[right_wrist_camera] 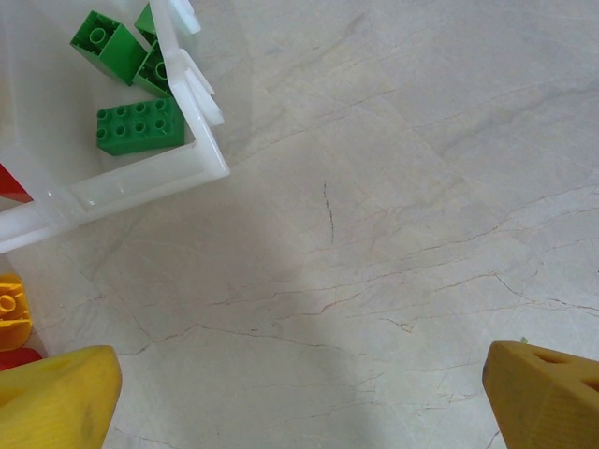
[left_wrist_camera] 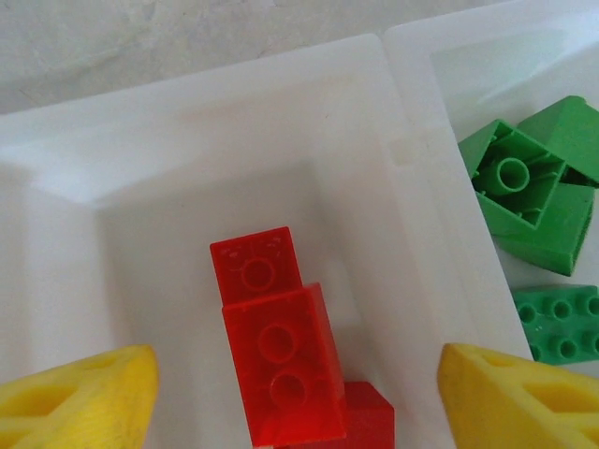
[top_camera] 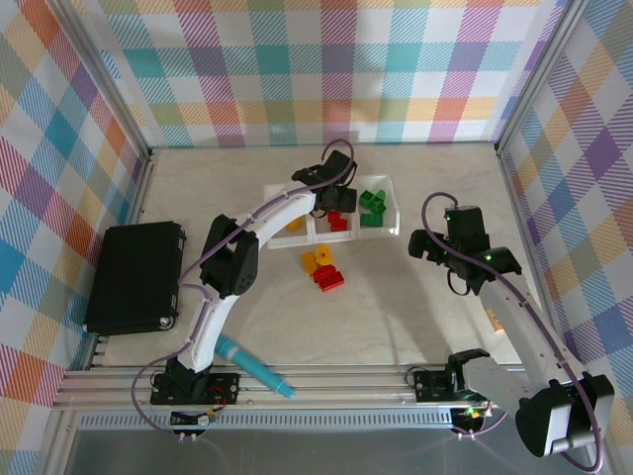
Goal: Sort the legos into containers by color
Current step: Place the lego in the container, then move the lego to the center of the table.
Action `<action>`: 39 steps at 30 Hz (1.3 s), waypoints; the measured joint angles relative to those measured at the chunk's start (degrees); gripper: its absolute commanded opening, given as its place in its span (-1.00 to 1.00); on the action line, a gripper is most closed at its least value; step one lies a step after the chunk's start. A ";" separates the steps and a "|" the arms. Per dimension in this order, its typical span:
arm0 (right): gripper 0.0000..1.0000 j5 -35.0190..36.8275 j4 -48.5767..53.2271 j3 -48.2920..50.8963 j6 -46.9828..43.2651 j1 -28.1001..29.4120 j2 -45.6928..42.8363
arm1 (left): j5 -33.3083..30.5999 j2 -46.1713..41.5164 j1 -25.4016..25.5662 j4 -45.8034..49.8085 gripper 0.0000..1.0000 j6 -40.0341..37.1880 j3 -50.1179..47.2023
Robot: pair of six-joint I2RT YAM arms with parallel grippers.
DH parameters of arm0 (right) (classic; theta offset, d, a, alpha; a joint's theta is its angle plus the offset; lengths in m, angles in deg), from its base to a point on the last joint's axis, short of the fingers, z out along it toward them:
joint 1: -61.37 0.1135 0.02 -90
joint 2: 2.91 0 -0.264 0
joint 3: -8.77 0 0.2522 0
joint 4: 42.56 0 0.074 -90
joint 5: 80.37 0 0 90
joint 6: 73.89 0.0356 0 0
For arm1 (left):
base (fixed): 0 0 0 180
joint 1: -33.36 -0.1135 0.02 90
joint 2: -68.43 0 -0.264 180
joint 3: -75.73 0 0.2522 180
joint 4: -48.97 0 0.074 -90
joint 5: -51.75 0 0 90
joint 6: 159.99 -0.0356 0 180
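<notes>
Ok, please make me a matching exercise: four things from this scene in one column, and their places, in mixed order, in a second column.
Things
1. green legos
2. black box
3. teal pen-like object
4. left gripper

Places
A. at the near edge of the table
B. in the right compartment of the clear tray
C. at the table's left edge
D. over the tray's middle compartment, above the red legos

Pairs: 1-B, 2-C, 3-A, 4-D
</notes>
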 measured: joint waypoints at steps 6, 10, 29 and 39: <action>0.98 -0.50 0.00 0.00 0.00 -0.20 0.00 | 1.88 -7.91 0.02 -3.50 0.72 -0.61 -10.86; 0.98 -0.92 -0.02 0.00 0.02 -0.20 0.09 | 2.67 -14.51 0.57 -5.03 0.72 -0.96 -17.62; 0.98 -3.04 -0.44 0.04 0.92 -0.20 0.90 | 1.38 -35.08 10.16 -7.15 0.69 -3.50 -44.65; 0.98 -3.98 -0.39 0.79 1.81 -0.20 0.17 | 1.66 -36.37 20.33 -5.40 0.63 -0.74 -49.64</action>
